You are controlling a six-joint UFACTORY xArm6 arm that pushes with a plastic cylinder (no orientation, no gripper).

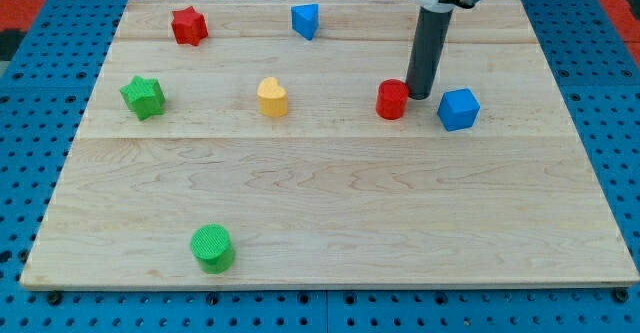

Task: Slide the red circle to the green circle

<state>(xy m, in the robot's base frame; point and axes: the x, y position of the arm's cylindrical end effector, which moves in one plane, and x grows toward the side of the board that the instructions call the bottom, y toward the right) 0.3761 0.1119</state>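
The red circle [392, 100] sits right of the board's middle, in its upper half. The green circle [212, 248] sits near the view's bottom left of the board. My tip [418, 95] rests on the board just right of the red circle, touching or almost touching its right side. The dark rod rises from there to the view's top.
A blue cube [458, 109] lies just right of my tip. A yellow heart [272, 97] lies left of the red circle. A green star [143, 96] is at the left, a red star [188, 25] at the top left, a blue block [305, 20] at the top. The wooden board [330, 203] sits on a blue pegboard.
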